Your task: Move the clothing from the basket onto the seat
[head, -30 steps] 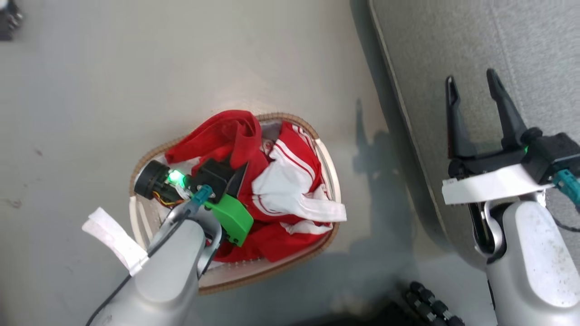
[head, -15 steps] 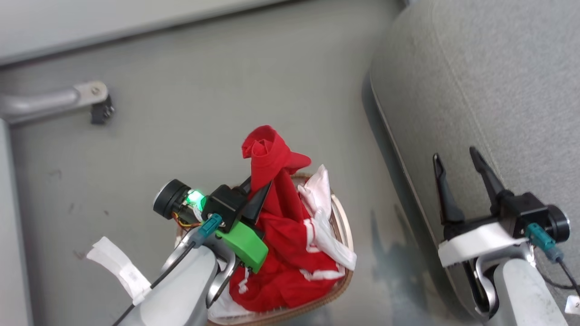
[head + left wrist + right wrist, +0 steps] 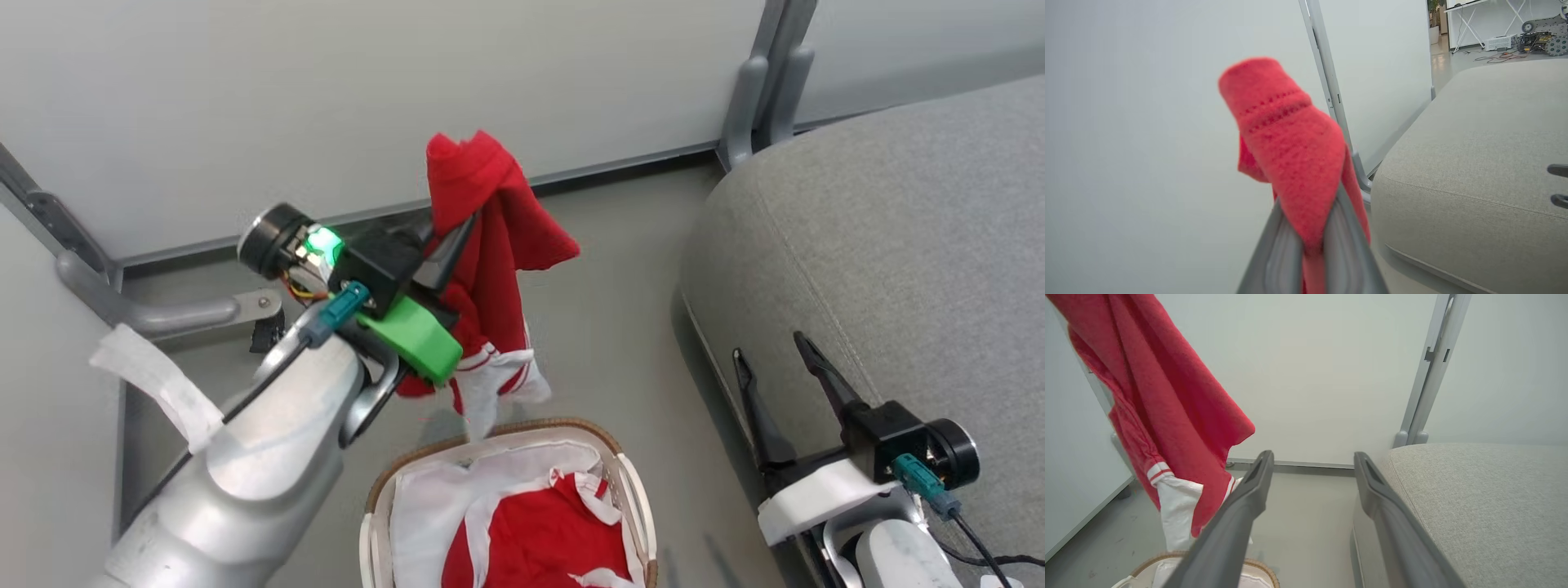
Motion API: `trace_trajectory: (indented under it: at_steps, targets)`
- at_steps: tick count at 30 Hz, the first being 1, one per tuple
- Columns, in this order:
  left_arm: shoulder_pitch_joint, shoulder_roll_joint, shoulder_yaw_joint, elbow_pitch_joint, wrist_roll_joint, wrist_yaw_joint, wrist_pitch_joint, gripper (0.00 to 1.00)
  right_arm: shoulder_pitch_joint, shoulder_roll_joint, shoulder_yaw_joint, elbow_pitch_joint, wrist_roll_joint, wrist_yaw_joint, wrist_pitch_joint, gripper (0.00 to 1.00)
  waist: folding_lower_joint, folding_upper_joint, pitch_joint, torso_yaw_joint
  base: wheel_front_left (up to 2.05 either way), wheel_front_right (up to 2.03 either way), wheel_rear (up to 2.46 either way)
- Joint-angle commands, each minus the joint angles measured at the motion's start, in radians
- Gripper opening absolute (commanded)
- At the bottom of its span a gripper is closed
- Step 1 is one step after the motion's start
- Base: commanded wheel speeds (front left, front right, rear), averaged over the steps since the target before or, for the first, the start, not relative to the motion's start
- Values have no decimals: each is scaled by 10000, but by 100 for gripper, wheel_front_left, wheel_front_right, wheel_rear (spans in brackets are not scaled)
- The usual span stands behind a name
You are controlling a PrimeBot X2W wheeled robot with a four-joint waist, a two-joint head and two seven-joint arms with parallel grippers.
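Since left tool (image 3: 447, 237) is clamped on bunched top of red garment (image 3: 498, 229), frame centre, rest hangs over basket (image 3: 506, 428) at bottom, ready for swing to seat (image 3: 898, 245) on right; other garment (image 3: 539, 531) lies inside. Right tool (image 3: 769, 345) spread wide, holding nothing.

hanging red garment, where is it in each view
head view: hanging red garment upper centre, held by the left tool
left wrist view: garment at centre, pinched in that tool
right wrist view: garment upper left
shared landmark: grey seat, on the right in all three
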Motion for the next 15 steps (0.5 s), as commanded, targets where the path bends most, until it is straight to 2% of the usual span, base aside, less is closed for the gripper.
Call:
trace_trajectory:
  at_steps: [1,15]
  targets:
    - [-387,117,-42,34,-76,-31,27,0,142,-38,87,19,-85,-6,-7,100,1,0,-702,121,0,0,0]
    - [-2487,118,-733,767,-598,-30,92,0,-766,-35,1674,218,-95,-6,-7,100,1,0,-1002,64,0,0,0]
